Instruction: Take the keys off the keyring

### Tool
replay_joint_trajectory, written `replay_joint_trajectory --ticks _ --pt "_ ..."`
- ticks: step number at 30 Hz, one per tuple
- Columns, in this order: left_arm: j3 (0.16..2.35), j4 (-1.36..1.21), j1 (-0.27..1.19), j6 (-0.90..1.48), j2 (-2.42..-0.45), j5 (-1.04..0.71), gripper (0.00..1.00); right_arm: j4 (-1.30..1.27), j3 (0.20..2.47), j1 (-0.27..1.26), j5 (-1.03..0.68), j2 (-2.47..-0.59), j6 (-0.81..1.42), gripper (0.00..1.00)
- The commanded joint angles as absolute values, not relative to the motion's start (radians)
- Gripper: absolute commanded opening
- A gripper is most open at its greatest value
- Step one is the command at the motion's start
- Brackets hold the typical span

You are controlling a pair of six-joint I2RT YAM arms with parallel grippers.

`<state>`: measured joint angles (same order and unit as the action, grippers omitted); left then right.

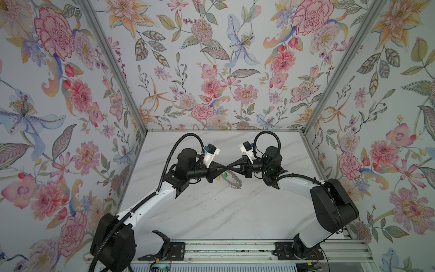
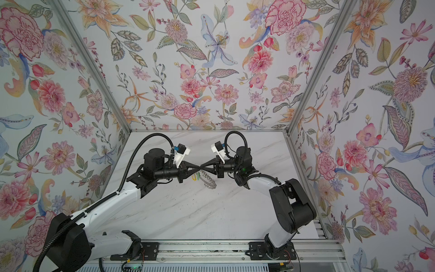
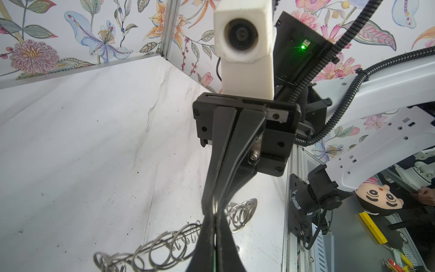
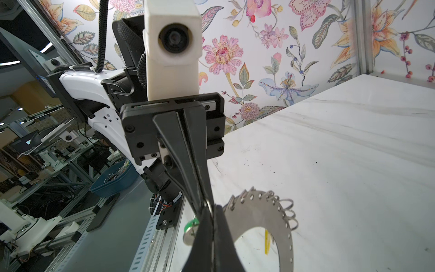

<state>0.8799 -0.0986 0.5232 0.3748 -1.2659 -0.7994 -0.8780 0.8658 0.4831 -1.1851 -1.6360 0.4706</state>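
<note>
Under the two tips hangs the keyring [image 4: 259, 216], left gripper [image 4: 203, 199] and right gripper [image 4: 212, 213] both clamped on its fringe; a skewed pull could drop it

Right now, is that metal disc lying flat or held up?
Held up, tilted: the keyring hangs at the meeting tips of the left gripper and right gripper; whether its low edge touches the table, cannot tell.

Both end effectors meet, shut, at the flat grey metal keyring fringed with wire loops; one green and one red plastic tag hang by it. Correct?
No: red is wrong. The right wrist view shows an oblong yellow plastic tag and the green plastic tag; the rest stands.
</note>
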Motion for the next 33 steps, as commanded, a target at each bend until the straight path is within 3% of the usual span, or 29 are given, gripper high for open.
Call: replay_joint_trajectory --ticks 1,5,13,20,33 --pt "0.901 -0.09 0.516 0.355 -1.236 -0.755 0.0 -0.794 0.898 0.481 -1.118 -1.646 0.417 0.08" --pt "0.914 -0.023 0.508 0.337 -1.248 -0.68 0.0 -0.633 0.896 0.461 -1.01 -1.617 0.338 0.28" --pt "0.905 -0.027 0.485 0.372 -1.27 -0.635 0.0 -0.426 0.855 0.502 -0.849 -1.517 0.189 0.41" --pt "0.913 -0.046 0.483 0.407 -1.297 -0.615 0.0 -0.345 0.859 0.627 -0.67 -1.486 0.069 0.48" --pt "0.852 -0.097 0.483 0.449 -1.259 -0.604 0.0 -0.406 0.943 0.676 -0.636 -1.614 0.148 0.49"
